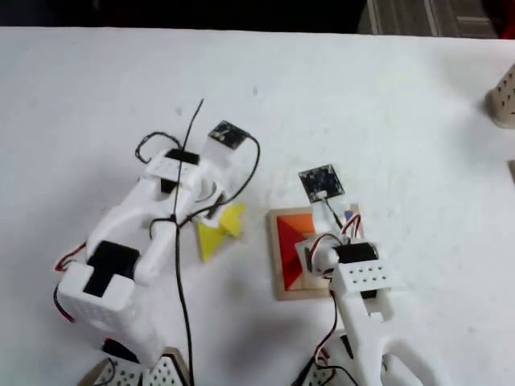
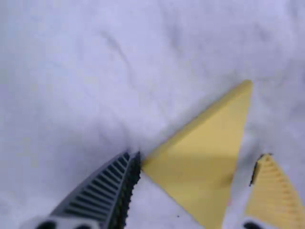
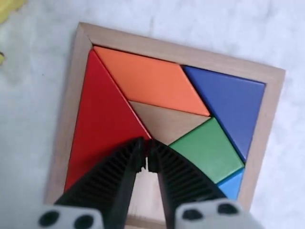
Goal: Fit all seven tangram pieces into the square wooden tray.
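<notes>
The square wooden tray (image 3: 176,50) holds a red triangle (image 3: 102,117), an orange parallelogram (image 3: 150,81), a blue triangle (image 3: 233,102), a green square (image 3: 207,150), a small blue triangle (image 3: 232,185) and a wood-coloured triangle (image 3: 167,121). My right gripper (image 3: 147,149) hangs over the tray's middle, shut and holding nothing, with pale bare tray floor (image 3: 143,195) beneath it. The tray (image 1: 278,277) lies under the right arm. A yellow triangle (image 2: 205,148) lies flat on the table between the open fingers of my left gripper (image 2: 200,157). The dark finger (image 2: 112,188) touches one corner. The yellow triangle (image 1: 211,239) sits left of the tray.
The white table (image 1: 378,104) stretches far behind both arms. A beige perforated object (image 1: 503,96) stands at the far right edge. A black cable (image 1: 181,265) hangs across the left arm.
</notes>
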